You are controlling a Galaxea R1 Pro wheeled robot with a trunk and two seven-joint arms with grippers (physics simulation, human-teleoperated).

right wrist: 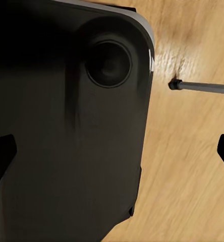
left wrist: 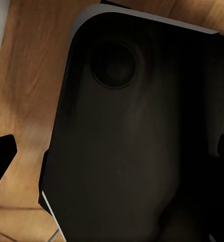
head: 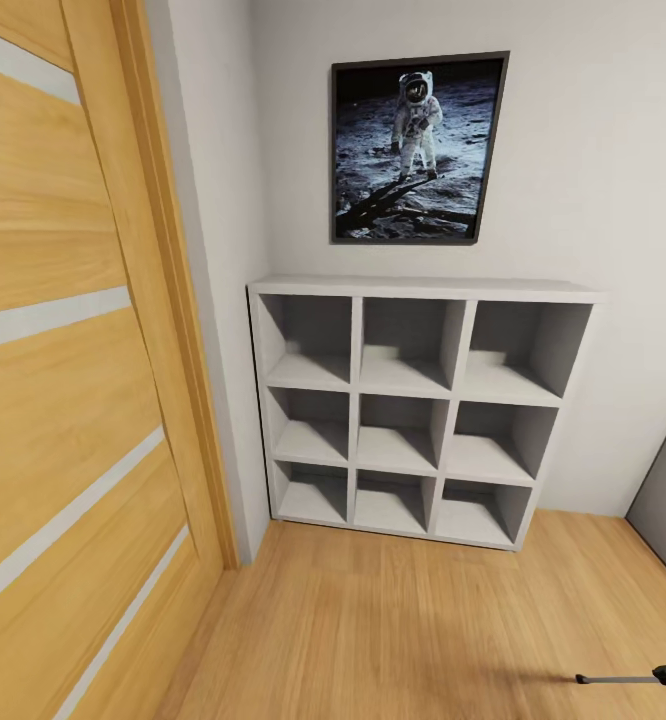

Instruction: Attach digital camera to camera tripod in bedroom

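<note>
Nearest to me, both wrist views look down on a large dark rounded panel (left wrist: 122, 141) of the robot's own body with a round recess, above the light wood plank floor (right wrist: 192, 151). The black fingertips (left wrist: 2, 151) of the left gripper (left wrist: 114, 151) sit at opposite edges of its frame, spread wide and holding nothing. The right gripper (right wrist: 114, 151) reads the same: fingertips (right wrist: 1, 151) far apart, nothing between them.

The right wrist view adds a thin silver tripod leg with a black foot (right wrist: 203, 87), lying over the floor just beside the panel. In the head view I find that leg low at the right edge.

I cannot locate the digital camera.

Farther off, the head view gives a pale wooden door (head: 63, 400), a white nine-compartment cube shelf (head: 413, 410) against the grey wall, and a framed astronaut photograph (head: 418, 148) above it.
</note>
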